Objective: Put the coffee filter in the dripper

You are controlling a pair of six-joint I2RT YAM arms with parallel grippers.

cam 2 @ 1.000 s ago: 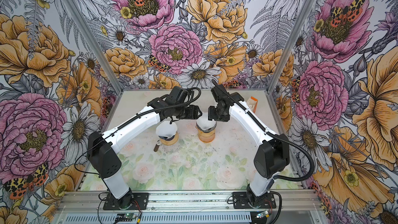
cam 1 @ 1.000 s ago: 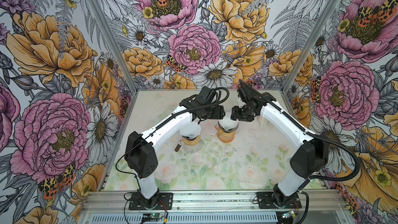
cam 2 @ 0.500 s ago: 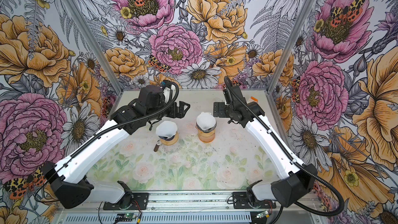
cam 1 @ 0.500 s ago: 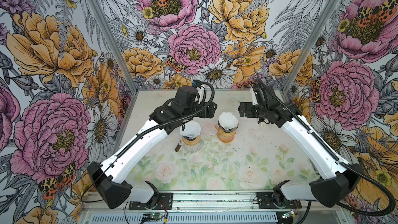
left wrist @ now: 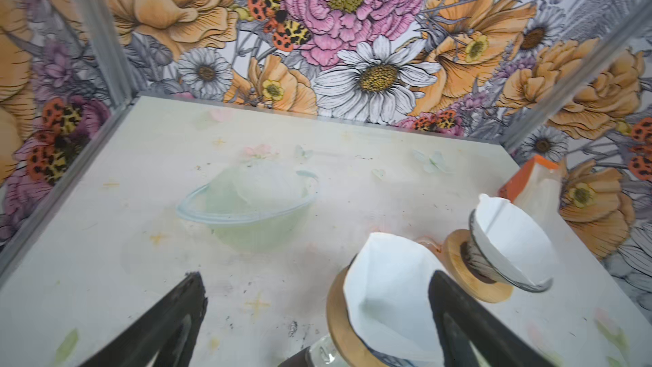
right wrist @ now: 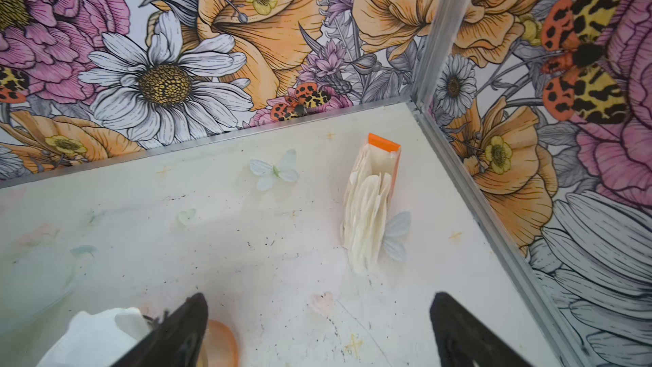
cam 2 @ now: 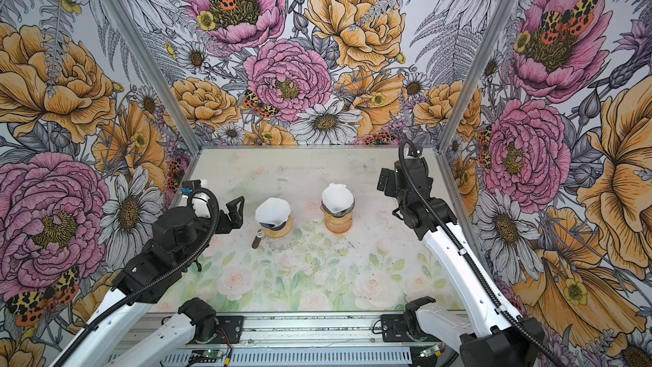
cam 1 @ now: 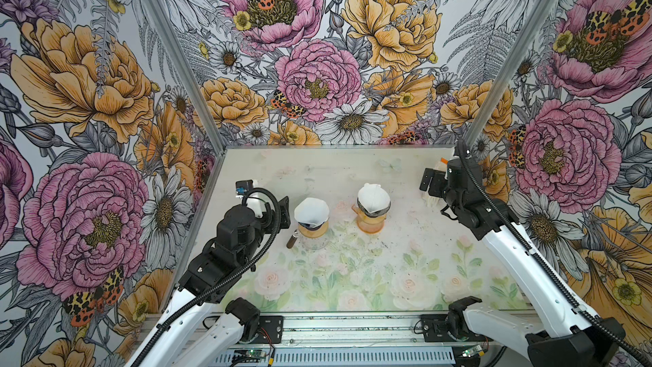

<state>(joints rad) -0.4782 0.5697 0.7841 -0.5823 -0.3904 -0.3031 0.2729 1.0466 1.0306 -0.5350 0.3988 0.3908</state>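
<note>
Two drippers stand mid-table, each with a white coffee filter seated in it. The left filter (cam 1: 311,209) (left wrist: 388,298) sits in a dripper (cam 1: 312,224) with a wooden collar on a glass carafe. The right filter (cam 1: 373,195) (left wrist: 511,241) sits in a dark-patterned dripper (cam 1: 374,208) on an amber carafe (cam 1: 370,223). My left gripper (cam 1: 283,210) (left wrist: 317,298) is open just left of the left dripper and holds nothing. My right gripper (cam 1: 428,185) (right wrist: 317,315) is open and empty, well to the right of the right dripper.
A stack of spare filters in an orange holder (right wrist: 368,213) (left wrist: 532,185) stands near the back right corner. A bowl (left wrist: 247,206) shape is printed on the table top behind the left dripper. A brown handle (cam 1: 292,241) sticks out from the glass carafe. Metal wall rails (right wrist: 494,220) border the table.
Both grippers have opened and drawn back from the drippers, the left one to the left and the right one to the right. The filters stay seated in the drippers.
</note>
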